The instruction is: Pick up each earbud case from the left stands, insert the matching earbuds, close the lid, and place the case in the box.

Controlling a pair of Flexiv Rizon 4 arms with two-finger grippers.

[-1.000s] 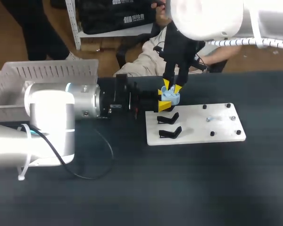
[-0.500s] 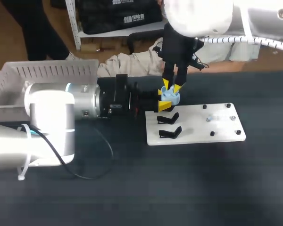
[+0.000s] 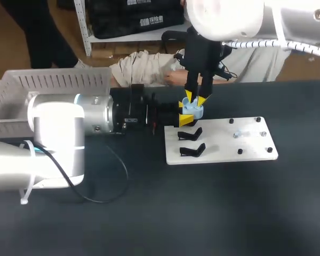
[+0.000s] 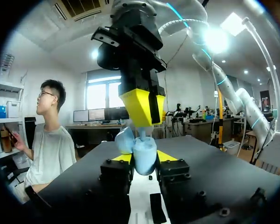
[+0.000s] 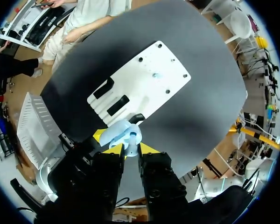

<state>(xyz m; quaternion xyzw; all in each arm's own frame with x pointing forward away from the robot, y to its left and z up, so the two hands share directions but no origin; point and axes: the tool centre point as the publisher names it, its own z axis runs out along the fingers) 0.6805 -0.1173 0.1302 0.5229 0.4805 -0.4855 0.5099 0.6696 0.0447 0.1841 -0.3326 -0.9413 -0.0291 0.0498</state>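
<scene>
Two grippers met at the rear left corner of the white board. The left gripper, lying level from the table's left side, was clamped on the light-blue earbud case, with a yellow tip on either side of the body and the lid open. The right gripper hung straight down over the case, fingers nearly together, pinching a pale-blue earbud whose lower end sat at the case's mouth. Two black stands stood along the board's left edge, just in front of the case. The grey box sat at the rear left corner of the table.
</scene>
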